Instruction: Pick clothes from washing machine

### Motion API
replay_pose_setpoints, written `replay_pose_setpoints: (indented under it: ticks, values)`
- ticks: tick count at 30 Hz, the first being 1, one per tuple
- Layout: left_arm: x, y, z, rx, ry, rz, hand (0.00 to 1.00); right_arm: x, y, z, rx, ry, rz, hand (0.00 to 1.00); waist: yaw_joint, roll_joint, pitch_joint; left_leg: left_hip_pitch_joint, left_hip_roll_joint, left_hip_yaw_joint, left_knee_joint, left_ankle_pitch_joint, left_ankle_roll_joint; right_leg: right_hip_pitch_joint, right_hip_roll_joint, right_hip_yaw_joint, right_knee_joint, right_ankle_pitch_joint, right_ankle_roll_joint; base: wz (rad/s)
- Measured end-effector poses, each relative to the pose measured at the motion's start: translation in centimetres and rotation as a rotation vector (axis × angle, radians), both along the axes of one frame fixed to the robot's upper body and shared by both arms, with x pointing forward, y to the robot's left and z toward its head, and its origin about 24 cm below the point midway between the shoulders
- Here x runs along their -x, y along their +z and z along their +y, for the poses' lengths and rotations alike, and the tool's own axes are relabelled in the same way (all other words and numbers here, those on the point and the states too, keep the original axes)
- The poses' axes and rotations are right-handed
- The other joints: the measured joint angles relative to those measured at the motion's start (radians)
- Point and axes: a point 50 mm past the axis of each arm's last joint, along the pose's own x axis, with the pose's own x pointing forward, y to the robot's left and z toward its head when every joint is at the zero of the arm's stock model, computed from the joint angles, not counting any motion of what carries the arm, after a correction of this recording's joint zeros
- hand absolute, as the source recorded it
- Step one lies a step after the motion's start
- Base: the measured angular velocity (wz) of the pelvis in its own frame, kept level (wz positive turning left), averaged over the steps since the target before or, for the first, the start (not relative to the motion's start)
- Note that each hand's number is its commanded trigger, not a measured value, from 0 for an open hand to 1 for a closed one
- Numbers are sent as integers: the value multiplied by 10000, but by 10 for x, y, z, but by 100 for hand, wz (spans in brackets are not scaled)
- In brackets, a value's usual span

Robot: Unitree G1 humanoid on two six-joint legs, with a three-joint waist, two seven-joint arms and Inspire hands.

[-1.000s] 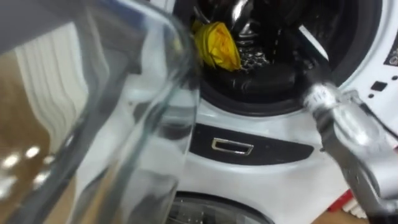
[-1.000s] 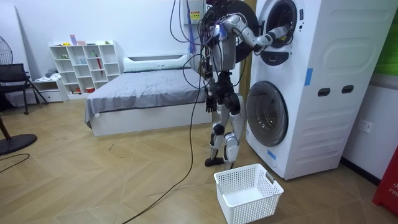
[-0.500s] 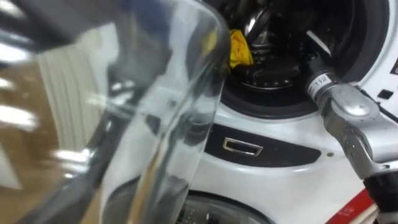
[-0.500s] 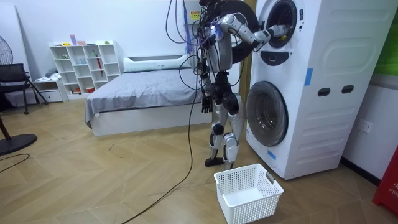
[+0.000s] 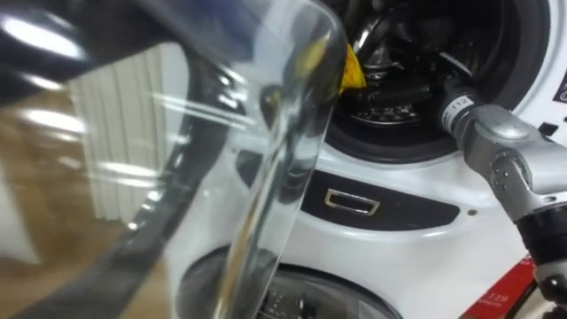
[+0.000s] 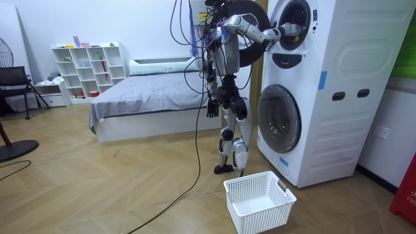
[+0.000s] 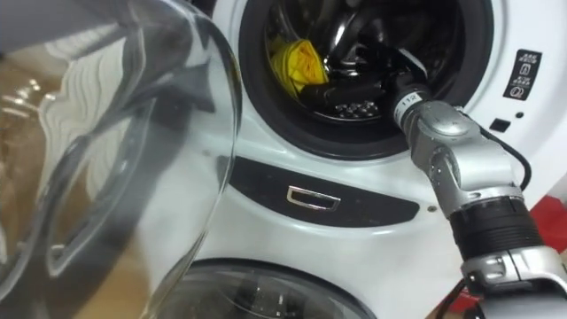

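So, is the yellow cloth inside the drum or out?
Inside: the yellow cloth lies in the drum, past the door ring.

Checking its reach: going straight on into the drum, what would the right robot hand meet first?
Likely the yellow cloth, just beyond the right robot hand in the drum; depth is unclear.

The washing machine (image 7: 372,257) has a glossy white shell, its door (image 7: 106,151) is clear glass, and the yellow garment (image 7: 299,62) is cloth.
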Motion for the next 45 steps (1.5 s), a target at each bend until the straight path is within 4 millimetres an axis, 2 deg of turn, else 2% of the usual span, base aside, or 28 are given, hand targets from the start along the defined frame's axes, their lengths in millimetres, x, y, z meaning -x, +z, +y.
replay_pose_setpoints:
  ticks: [1,2,3,4,6,11,12,15,21,34,40,43,45]
  values:
    - [0,0,0,22,20,-7,0,-1,-1,-1,-17,75,77,15,-25,6,-3,-4,-18,-28,9,5,8,9,-14,-13,1,4,7,12]
    - [0,0,0,73,20,-8,0,-2,-2,-1,-78,259,249,56,-61,30,-19,-6,-51,-69,11,29,29,29,-51,-31,1,5,19,10]
    - [-2,0,-1,102,14,-44,0,-4,-4,-3,-116,425,471,84,-56,37,-20,15,-71,-70,12,51,49,52,-72,-30,-5,15,34,8]
    - [-3,0,-1,110,2,-70,0,-4,-5,-5,-108,532,563,100,-45,34,-21,23,-77,-68,14,59,58,68,-81,-45,-13,17,36,4]
    - [-8,0,-1,184,-5,-127,0,-1,-5,-13,9,1058,859,100,16,46,-13,27,-127,-87,7,101,97,82,-127,-77,-22,16,36,5]
    - [-13,-1,2,315,83,-17,0,0,-7,-15,850,1665,1092,100,111,102,36,107,-160,-74,-44,120,126,139,-142,-43,-69,-10,95,0]
    - [-15,-1,3,334,-24,-20,0,1,-8,-16,994,1591,1100,100,162,89,86,200,-160,-72,-96,126,133,182,-142,-30,-71,-6,90,-4]
    - [-19,-1,7,295,-446,38,0,3,-13,-19,1383,1261,924,100,337,32,151,443,-150,-38,-266,131,140,358,-113,94,-68,17,112,-5]
    - [-20,1,11,240,-440,-67,0,7,-16,-15,1832,1526,357,100,558,-22,181,635,-30,194,-518,138,137,367,-32,38,-67,171,97,-12]
    - [-23,0,9,451,-631,-150,0,8,-15,-13,1822,1561,65,100,557,3,202,685,0,230,-541,124,118,392,-9,61,-69,171,97,0]
    - [-27,0,9,453,-884,-365,0,8,-13,-7,1876,1750,-175,100,557,10,207,756,35,306,-646,134,90,388,49,269,-65,169,95,-4]
    - [-24,-1,9,501,-930,-467,0,11,-7,-1,1656,1980,-530,100,545,11,202,756,96,470,-693,120,61,284,103,341,-41,177,77,-16]
    - [-22,-1,9,521,-852,-502,0,17,8,7,1894,2109,-1316,100,438,14,197,547,135,550,-697,117,34,41,150,443,-40,195,39,-14]
